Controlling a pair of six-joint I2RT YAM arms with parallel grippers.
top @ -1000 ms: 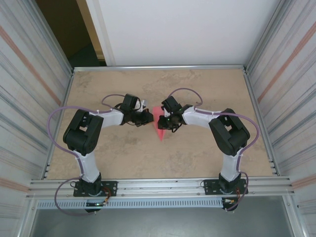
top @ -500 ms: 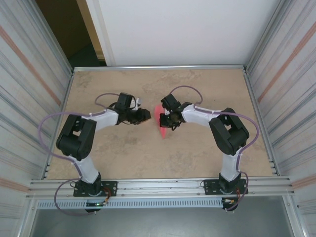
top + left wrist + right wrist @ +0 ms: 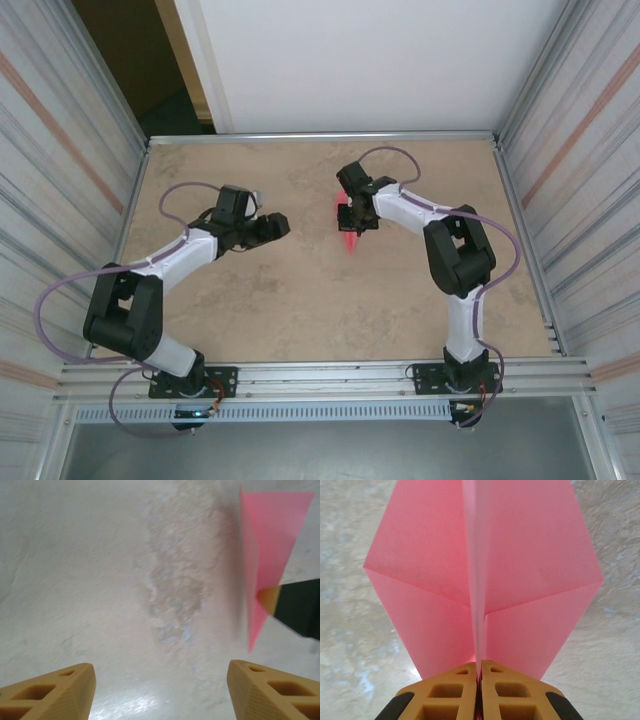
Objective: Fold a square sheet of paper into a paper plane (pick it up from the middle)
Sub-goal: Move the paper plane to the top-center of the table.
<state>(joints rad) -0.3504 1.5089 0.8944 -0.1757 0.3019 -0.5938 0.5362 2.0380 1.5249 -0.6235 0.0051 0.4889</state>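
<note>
Top external view: the paper plane (image 3: 348, 238) is pinched by the right gripper (image 3: 350, 224) and has been carried farther back; the left gripper (image 3: 276, 226) is now spread and drawn leftward.

Left gripper (image 3: 274, 227) lets go of the paper plane (image 3: 348, 240): its jaws, closed a second ago, now stand wide apart. It draws back to the left, well clear of the plane. Right gripper (image 3: 351, 224), clamped on the plane's centre fold, carries it right and towards the far side of the table (image 3: 300, 320).
</note>
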